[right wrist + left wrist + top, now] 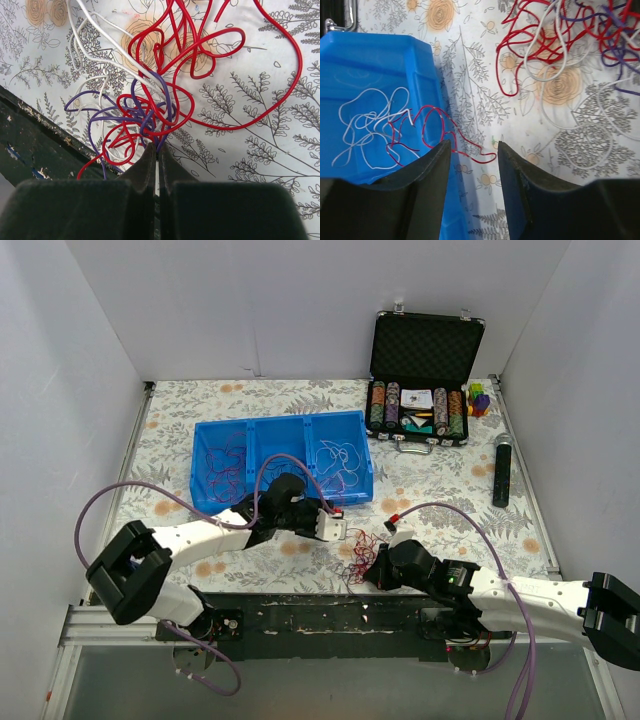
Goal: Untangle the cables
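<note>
A tangle of thin red, purple and white cables lies on the floral cloth near the table's front edge. In the right wrist view the tangle sits right at my right gripper, whose jaws are shut on purple and red strands. My left gripper is open and empty, over the right front corner of the blue tray. A red cable hangs over the tray's edge just ahead of the fingers, beside white cables inside. The main tangle lies further ahead.
The blue three-compartment tray holds sorted cables in each section. An open black case of poker chips stands at the back right, with a black cylinder and small colourful blocks nearby. The table's dark front rail is close to the tangle.
</note>
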Controlling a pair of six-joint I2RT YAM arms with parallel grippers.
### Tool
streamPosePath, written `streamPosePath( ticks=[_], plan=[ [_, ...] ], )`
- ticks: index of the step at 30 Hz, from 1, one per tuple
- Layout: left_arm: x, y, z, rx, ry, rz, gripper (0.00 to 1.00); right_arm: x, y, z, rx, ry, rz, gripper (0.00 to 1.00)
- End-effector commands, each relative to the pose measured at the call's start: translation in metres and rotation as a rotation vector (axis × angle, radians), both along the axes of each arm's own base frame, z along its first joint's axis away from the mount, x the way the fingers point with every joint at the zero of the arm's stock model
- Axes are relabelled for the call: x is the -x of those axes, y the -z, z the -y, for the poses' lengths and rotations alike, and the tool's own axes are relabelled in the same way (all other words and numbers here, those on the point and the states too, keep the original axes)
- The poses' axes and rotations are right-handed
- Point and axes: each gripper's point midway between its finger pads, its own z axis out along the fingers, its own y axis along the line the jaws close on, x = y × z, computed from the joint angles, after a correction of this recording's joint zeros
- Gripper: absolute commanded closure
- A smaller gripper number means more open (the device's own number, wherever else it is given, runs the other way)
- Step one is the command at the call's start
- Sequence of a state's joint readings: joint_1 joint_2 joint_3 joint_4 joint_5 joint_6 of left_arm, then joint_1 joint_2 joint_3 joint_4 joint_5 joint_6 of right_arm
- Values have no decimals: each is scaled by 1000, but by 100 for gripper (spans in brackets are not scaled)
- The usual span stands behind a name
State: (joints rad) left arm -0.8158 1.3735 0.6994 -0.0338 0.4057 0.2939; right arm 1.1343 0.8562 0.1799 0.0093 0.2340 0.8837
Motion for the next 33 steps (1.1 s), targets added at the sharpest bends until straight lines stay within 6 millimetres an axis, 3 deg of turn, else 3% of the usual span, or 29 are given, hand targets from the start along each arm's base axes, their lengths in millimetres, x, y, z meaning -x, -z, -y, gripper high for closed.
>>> streamPosePath(
  ticks=[1, 5, 16, 22, 33],
  plan=[
    [-25, -21, 16, 67, -6, 154, 62, 9, 33, 33, 155, 6, -32, 99],
    [-31, -21, 19, 96, -20, 205, 67, 9, 33, 33, 154, 3, -31, 99],
    [-34, -3, 21, 90, -4, 264, 64, 10, 33, 32, 153, -1, -31, 99],
    [-47, -8, 22, 106, -46, 323, 73, 9, 33, 32, 153, 0, -30, 99],
    [-34, 15, 15, 42, 11, 283, 73, 9, 34, 33, 153, 3, -30, 99]
  ],
)
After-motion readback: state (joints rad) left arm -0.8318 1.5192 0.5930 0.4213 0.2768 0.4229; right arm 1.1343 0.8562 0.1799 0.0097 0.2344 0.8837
